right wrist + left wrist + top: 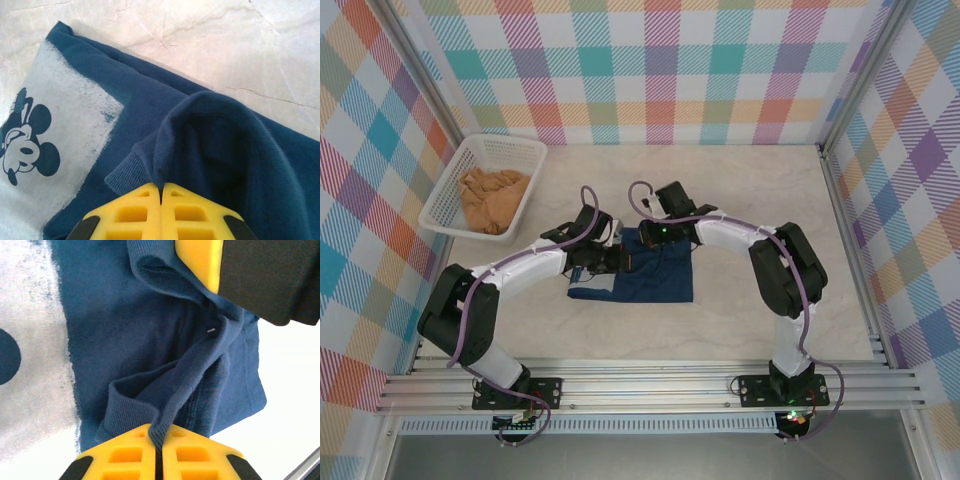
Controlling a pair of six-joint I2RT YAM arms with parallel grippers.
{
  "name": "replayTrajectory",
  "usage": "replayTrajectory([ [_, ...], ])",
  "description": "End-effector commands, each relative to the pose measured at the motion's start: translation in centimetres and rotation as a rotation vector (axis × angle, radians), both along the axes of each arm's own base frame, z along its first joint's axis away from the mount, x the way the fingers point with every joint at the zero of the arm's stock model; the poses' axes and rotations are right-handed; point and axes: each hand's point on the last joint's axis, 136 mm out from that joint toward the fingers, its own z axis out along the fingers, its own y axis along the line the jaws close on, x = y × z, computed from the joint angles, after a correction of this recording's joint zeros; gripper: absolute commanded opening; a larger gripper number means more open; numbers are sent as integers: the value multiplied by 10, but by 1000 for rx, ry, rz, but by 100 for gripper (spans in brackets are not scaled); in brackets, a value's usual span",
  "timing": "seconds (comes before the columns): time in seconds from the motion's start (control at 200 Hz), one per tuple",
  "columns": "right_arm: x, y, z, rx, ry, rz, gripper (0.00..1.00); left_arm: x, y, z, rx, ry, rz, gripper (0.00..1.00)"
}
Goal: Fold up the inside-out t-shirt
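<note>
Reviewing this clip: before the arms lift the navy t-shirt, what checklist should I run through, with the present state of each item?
1. Left gripper shut on the ribbed edge of the t-shirt: ok.
2. Right gripper shut on ribbed cloth of the same shirt: ok.
3. Cloth lying flat between the two grips: not ok, it is bunched and folded over.
4. How many layers each grip has pinched: cannot tell.
5. Tan garment inside the basket, apart from the t-shirt: ok.
</note>
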Motion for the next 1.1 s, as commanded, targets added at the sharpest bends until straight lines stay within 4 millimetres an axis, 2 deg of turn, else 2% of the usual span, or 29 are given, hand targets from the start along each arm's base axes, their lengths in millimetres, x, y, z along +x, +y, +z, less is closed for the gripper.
replayTrajectory([
  [0.0, 9, -12, 35, 28, -24, -38, 2, -7, -15, 19, -52, -72, -81, 7],
  [0.13, 10, -26, 40, 61, 35, -82, 3, -12, -38, 32, -83, -141, -165, 6],
  [0.355, 16, -47, 30, 118, 167, -153, 5, -23, -74, 35, -88, -172, -276, 7],
  [0.635, 24, -70, 15, 202, 297, -216, 8, -33, -129, 15, -54, -174, -376, 11],
  [0.76, 31, -86, 5, 231, 345, -246, 16, -38, -163, 2, -50, -163, -428, 21],
  [0.805, 32, -91, 4, 249, 356, -252, 20, -42, -172, -3, -37, -155, -447, 28],
  [0.835, 32, -94, 5, 254, 360, -254, 24, -43, -175, -5, -27, -154, -453, 34],
  [0.945, 31, -115, 11, 240, 342, -281, 34, -44, -178, -5, -19, -154, -458, 49],
  [1.055, 18, -136, 21, 216, 300, -315, 38, -45, -170, 19, -17, -204, -462, 54],
  [1.095, 8, -139, 25, 215, 280, -311, 39, -46, -157, 27, 5, -218, -449, 55],
])
